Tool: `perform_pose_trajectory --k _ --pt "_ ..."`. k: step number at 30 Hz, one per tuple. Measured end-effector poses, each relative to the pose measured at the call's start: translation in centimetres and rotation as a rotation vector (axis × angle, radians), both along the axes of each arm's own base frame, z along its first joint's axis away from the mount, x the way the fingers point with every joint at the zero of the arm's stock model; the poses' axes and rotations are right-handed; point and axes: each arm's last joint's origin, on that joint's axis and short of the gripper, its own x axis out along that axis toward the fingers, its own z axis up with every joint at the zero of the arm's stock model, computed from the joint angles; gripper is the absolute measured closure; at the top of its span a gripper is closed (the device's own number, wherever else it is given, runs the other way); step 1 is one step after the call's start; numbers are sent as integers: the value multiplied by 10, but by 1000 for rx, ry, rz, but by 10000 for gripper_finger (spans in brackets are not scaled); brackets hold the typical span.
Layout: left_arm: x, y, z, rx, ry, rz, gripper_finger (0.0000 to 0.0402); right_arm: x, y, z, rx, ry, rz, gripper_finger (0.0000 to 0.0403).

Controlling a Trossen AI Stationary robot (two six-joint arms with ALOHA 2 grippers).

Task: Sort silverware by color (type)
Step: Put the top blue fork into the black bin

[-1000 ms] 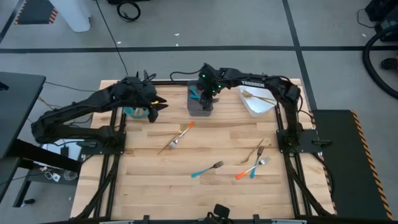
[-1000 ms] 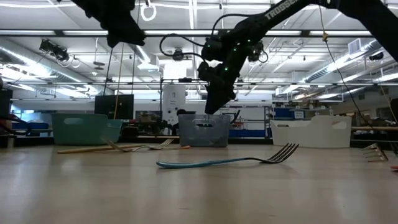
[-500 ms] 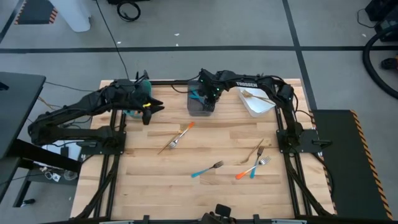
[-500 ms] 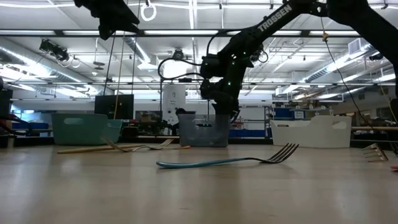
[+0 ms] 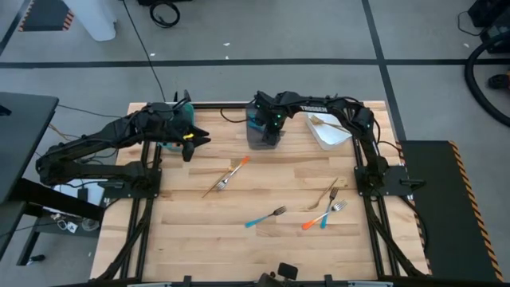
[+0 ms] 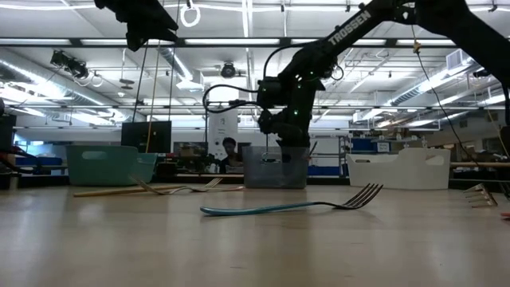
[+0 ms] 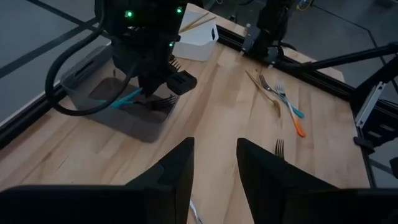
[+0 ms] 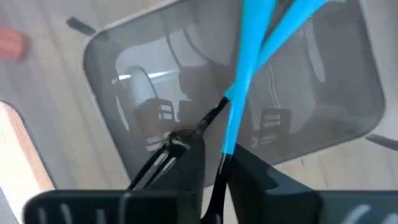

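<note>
My right gripper (image 8: pixel 214 183) reaches down into the grey bin (image 5: pixel 255 144) at the table's far middle. It is shut on a blue-handled fork (image 8: pixel 244 74). A second blue fork (image 8: pixel 292 25) lies in that bin with its tines (image 8: pixel 163 152) beside my fingers. My left gripper (image 7: pixel 215 165) is open with nothing in it, above the wood next to the teal bin (image 5: pixel 182 112). Loose on the table lie an orange fork (image 5: pixel 238 165) across a tan one (image 5: pixel 213 189), a blue fork (image 5: pixel 264 218), and a cluster of three forks (image 5: pixel 324 210). My right gripper pinches the blue fork between its two fingers by the dark metal neck (image 8: pixel 219 171), just past the end of the blue handle. The fingers come from above, slanting steeply down into the grey bin. The handle runs away from the fingers over the bin's floor. Whether it rests there I cannot tell.
A white bin (image 5: pixel 332 137) with a tan fork stands at the far right, beside the grey bin. The right arm's base (image 5: pixel 374 179) stands at the right edge and the left arm's base (image 5: pixel 131 179) at the left. Bare wood lies between the loose forks.
My right gripper has sunk into the grey bin and tipped steeper, and the bin has slid a little toward the table's right edge. My left gripper has risen slightly.
</note>
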Motion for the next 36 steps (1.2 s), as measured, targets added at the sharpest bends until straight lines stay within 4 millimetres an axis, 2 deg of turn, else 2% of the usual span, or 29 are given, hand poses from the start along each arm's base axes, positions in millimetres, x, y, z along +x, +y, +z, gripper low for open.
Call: perform_pose_trajectory --k 5,8,12,22,27,36 --pt "0 0 0 0 0 0 272 -2 1 1 31 17 -49 373" --pt "0 0 0 1 -1 1 272 -5 3 3 111 2 -109 384" --pt "0 0 0 22 1 -9 272 -6 5 14 193 -51 -197 384" --pt "2 1 5 161 -28 -65 272 -13 2 46 224 -150 -430 380" --pt "4 2 9 232 -50 -89 272 -6 -4 44 229 -225 -507 377" --pt "4 2 9 237 -51 -91 272 -4 -6 29 216 -266 -589 376"
